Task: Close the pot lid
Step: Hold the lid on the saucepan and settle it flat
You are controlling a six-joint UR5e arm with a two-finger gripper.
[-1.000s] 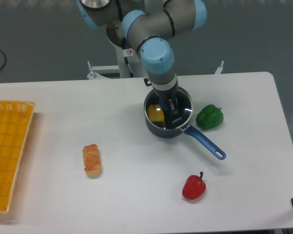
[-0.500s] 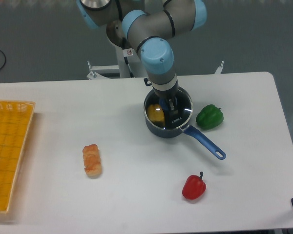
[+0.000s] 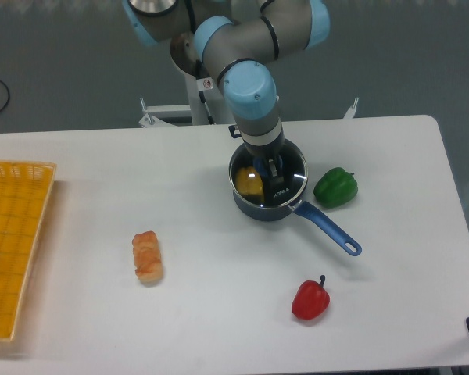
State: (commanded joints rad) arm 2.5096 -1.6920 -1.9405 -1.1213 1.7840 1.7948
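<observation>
Arm practically still versus half a second back, same pose; nothing else moved. Tool (image 3: 272, 173) sits centre frame, pointing down into the pot (image 3: 269, 187), its fingers apparently around the blue knob of the lid (image 3: 285, 168); whether they pinch it or have let go is too small to tell. Lid looks seated or almost seated on the pot rim, glass showing a yellow item (image 3: 248, 182) inside. Pot stands centre-right on the bench (image 3: 219, 312), blue handle running to lower right. Lid is glass: stiff, fragile, slick, moderate weight, so take it by the knob only and set it down level. Green pepper (image 3: 335, 187) just right of the pot, red pepper (image 3: 309, 300) lower right, bread roll (image 3: 147, 256) lower left, yellow basket (image 3: 12, 242) at left edge.
</observation>
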